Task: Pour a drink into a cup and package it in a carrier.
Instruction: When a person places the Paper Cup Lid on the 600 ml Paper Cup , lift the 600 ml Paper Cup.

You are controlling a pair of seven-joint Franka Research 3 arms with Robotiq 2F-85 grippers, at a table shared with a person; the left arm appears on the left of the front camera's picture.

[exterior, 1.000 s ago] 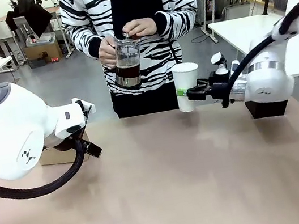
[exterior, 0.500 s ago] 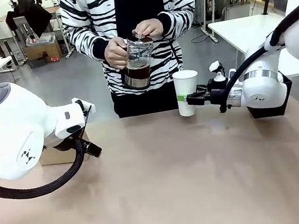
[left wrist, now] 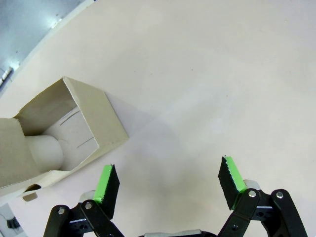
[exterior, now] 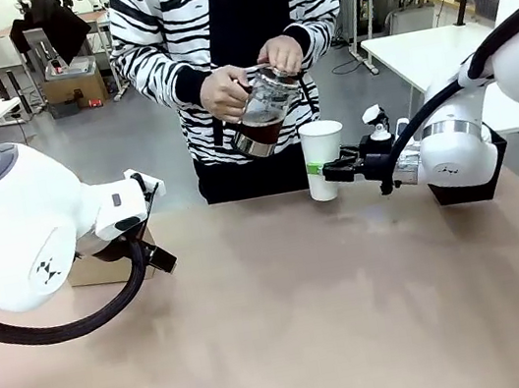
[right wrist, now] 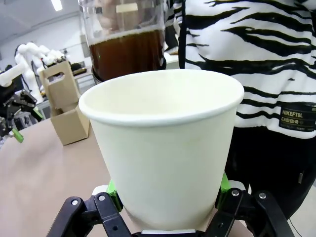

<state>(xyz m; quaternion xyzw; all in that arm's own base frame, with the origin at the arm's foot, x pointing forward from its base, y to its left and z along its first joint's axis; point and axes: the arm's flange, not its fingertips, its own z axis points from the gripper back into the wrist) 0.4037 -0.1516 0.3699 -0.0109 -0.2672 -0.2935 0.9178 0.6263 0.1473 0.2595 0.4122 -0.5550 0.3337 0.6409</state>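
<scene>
My right gripper (exterior: pixel 321 170) is shut on the white paper cup (exterior: pixel 323 157), holding it upright and lidless near the table's far edge. A person behind it tilts a clear glass jug (exterior: pixel 263 114) of amber-brown drink (exterior: pixel 259 132) with both hands, spout close to the cup's rim; I see no stream. In the right wrist view the cup (right wrist: pixel 163 148) sits between the green pads (right wrist: pixel 112 200), with the jug (right wrist: pixel 126 44) just behind it. The brown cardboard carrier (exterior: pixel 101 270) stands at far left. My left gripper (left wrist: pixel 169 180) hangs open over bare table beside the carrier (left wrist: pixel 103 116).
My left arm's white bulk (exterior: pixel 23 238) takes up the table's left side. A black block is part of my right arm. A white round thing (left wrist: pixel 45 148) lies inside the carrier. The near half of the table (exterior: pixel 315 344) is bare.
The person has tipped the jug and brought it right and down toward the cup. My right gripper first moved the cup slightly left and down, then held still. The left arm has not moved.
</scene>
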